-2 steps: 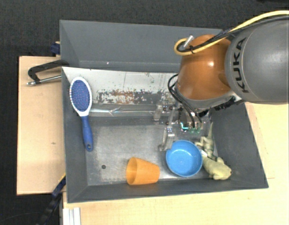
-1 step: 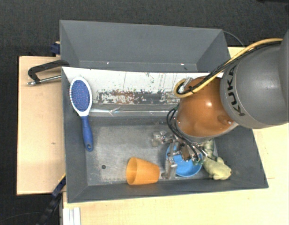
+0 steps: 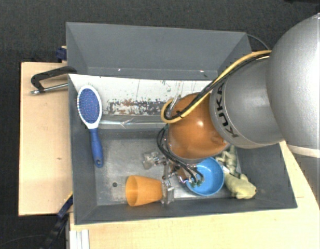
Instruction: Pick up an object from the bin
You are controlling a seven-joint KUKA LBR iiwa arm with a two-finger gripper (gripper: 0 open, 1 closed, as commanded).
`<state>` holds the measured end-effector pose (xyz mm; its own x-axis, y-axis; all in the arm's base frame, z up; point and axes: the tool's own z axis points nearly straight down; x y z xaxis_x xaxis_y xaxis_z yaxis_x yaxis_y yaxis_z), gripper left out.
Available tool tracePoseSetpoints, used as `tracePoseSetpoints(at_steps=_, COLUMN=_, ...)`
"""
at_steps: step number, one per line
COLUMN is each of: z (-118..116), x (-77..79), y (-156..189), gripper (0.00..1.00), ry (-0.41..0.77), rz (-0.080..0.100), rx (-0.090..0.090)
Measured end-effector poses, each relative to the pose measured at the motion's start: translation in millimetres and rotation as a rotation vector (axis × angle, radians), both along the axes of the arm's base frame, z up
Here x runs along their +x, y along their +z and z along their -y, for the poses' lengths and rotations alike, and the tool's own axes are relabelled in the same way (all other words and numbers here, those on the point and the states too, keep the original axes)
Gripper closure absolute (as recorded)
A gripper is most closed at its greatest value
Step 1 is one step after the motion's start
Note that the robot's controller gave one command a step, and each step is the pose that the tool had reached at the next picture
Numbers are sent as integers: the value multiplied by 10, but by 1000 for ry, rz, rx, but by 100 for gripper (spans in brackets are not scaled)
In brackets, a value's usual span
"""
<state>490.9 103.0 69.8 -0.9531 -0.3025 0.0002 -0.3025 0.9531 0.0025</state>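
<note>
Camera view puts your gripper (image 3: 167, 184) low by the bin's (image 3: 149, 51) front wall, right at the end of an orange cup (image 3: 143, 190) lying on its side just to its left. You cannot tell whether it is open or closed. A blue bowl (image 3: 210, 179) sits just to its right. The arm (image 3: 268, 92) comes down from the right, with an orange cover (image 3: 193, 134) over the wrist. A blue brush (image 3: 91, 113) lies well apart at the left wall.

Dark floor (image 3: 149, 4) (speckled, carpet-like) lies all around.
</note>
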Motion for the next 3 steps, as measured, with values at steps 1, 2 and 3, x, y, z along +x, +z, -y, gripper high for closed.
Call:
tracePoseSetpoints(at_steps=1, z=20, x=5, y=8, gripper=100, ry=-4, rz=1, rx=-1)
tracePoseSetpoints(at_steps=2, z=20, x=6, y=8, gripper=0, ry=-4, rz=1, rx=-1)
tracePoseSetpoints(at_steps=3, z=-600, x=36, y=11, gripper=0, ry=186, rz=7, rx=2)
